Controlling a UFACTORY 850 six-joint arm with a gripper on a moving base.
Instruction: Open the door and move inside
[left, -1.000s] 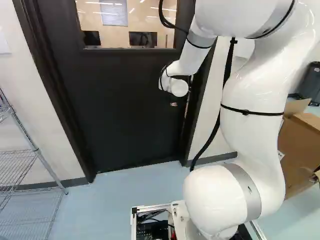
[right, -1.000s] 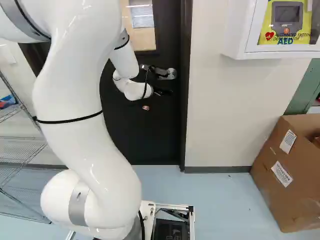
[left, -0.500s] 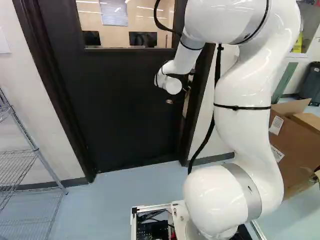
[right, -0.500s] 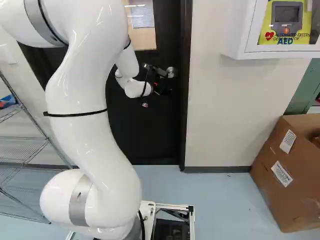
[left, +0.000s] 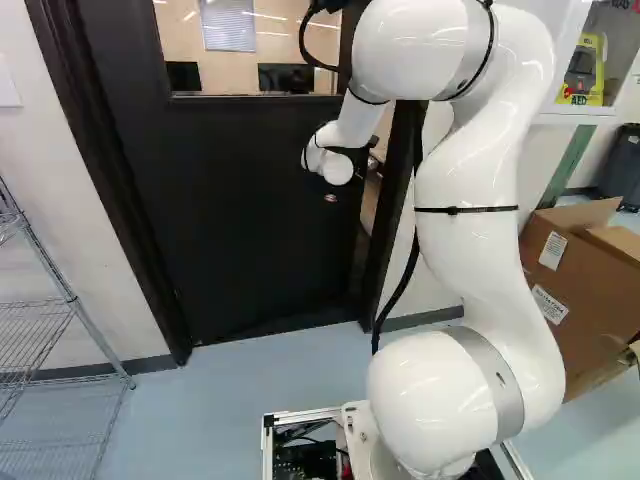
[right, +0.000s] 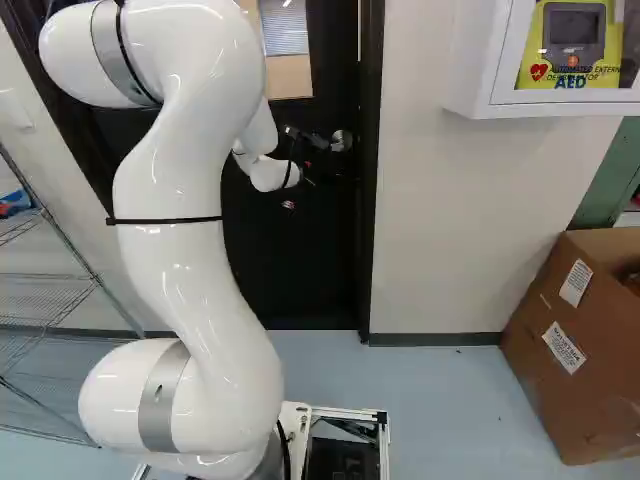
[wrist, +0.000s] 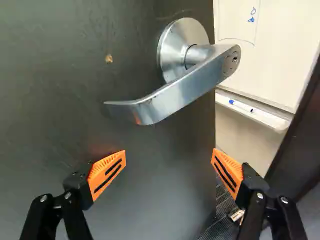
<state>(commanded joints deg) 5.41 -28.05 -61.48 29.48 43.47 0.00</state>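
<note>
The black gripper with two fingers is wide open, its orange pads well apart. It has hold of nothing. The shiny silver metal door handle is ahead of the gripper, past the tips of the fingers. It does not touch them. Its long bar goes across in front of the gap between the fingers, and its bent end is near the door. The round silver plate behind the bar sits on the big dark door.

The door is a bit open. One finger is in front of the door, and the other is by the door's edge and the gap. Past that edge, farther from the gripper, there is a white board with blue marks. A blue and white marker lies on the white ledge under the board. The dark door frame is beyond the finger by the gap.

Well apart from the gripper, a silver wire shelf stands to the left, and a brown cardboard box sits to the right.
</note>
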